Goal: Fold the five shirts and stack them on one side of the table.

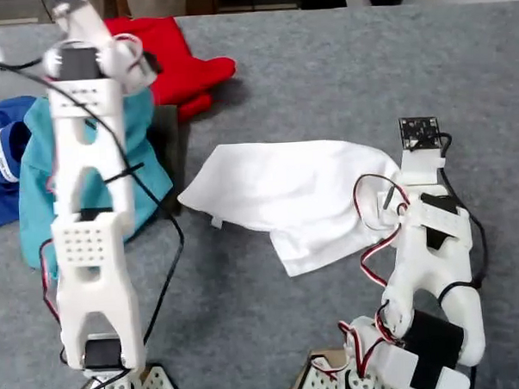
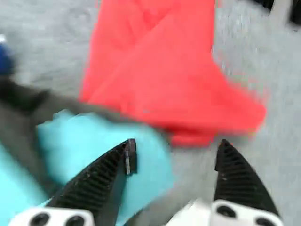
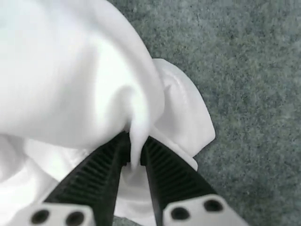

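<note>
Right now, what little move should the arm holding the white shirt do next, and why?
Probably lift the pinched edge a little and carry it across the shirt. The right gripper is shut on a bunched fold of the white shirt, which lies rumpled on the table, so drawing that edge over should make a fold.

Bare table [image 1: 366,69] lies open far right, the white shirt [image 1: 276,189] blocks the middle, and a heap of coloured shirts [image 1: 172,65] crowds the far left.
</note>
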Controlling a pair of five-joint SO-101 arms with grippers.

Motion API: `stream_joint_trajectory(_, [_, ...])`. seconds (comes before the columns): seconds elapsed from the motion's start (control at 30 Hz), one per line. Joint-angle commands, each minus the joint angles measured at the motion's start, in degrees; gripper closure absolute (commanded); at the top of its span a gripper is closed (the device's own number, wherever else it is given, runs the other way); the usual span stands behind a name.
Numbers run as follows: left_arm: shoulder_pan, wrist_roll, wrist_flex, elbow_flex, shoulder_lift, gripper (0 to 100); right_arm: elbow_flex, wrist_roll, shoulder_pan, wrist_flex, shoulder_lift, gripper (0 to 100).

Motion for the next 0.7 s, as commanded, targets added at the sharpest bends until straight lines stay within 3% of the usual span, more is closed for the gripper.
stream_joint_trajectory(0.0, [2.37, 3.69, -13.89, 1.58, 4.97, 71, 0.13, 0.62, -0.92, -0.97, -1.71, 99.5])
stream_joint_trajectory(0.13, [3.78, 4.04, -16.0, 1.93, 13.58, 72, 0.13, 0.62, -0.92, -0.97, -1.71, 99.5])
stream_joint_trajectory(0.27, [2.37, 4.04, -13.19, 0.18, 18.51, 75, 0.13, 0.62, -0.92, -0.97, -1.71, 99.5])
stream_joint_trajectory(0.53, [-4.57, 3.69, -2.02, -10.55, 18.68, 99, 0.13, 0.62, -0.92, -0.97, -1.71, 99.5])
stream_joint_trajectory(0.67, [-9.76, 3.43, 11.52, -24.7, 17.19, 98, 0.13, 0.62, -0.92, -0.97, -1.71, 99.5])
